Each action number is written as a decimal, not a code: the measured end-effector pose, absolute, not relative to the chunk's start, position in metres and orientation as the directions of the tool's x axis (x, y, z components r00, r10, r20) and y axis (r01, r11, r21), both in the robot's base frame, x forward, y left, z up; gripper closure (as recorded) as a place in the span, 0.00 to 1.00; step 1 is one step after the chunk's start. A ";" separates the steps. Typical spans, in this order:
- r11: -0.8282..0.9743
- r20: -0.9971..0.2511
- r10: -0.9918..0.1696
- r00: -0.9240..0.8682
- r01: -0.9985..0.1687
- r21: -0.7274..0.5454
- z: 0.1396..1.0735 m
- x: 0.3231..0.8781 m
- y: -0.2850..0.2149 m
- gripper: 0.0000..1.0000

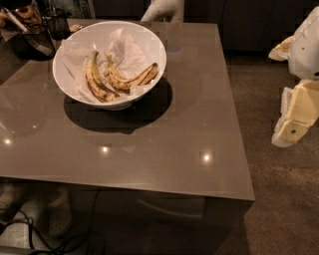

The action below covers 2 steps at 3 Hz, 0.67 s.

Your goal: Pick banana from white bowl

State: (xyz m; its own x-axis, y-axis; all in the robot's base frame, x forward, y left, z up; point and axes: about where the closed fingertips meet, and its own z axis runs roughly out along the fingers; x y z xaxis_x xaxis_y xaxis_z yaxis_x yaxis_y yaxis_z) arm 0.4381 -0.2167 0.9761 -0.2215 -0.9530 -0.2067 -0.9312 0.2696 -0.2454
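Note:
The white bowl (149,40) stands on the back left part of a glossy brown table (164,139) and is lined with crumpled white paper. The banana (130,78), a V-shaped joined pair with brown speckles, lies in the bowl's middle to right side. A separate long curved spotted banana (94,79) lies to its left in the same bowl. My gripper (295,115), cream and white, hangs off the table's right side, above the floor, far to the right of the bowl and holding nothing.
Dark containers and a glass vessel (30,25) stand at the table's back left corner, close to the bowl. A white object (162,10) stands behind the table's far edge. Carpeted floor (279,199) lies to the right. Cables (45,239) lie under the table's front left.

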 end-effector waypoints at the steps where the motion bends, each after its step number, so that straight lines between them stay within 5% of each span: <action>1: 0.270 -0.207 -0.953 -0.222 -0.931 -0.245 0.976 0.438 -0.217 0.00; 2: 0.267 -0.200 -0.954 -0.222 -0.935 -0.232 0.982 0.449 -0.205 0.00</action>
State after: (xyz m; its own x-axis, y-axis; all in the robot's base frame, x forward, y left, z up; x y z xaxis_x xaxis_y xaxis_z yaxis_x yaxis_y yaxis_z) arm 0.4493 -0.2048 0.9815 -0.2224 -0.9541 -0.2005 -0.9354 0.2668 -0.2319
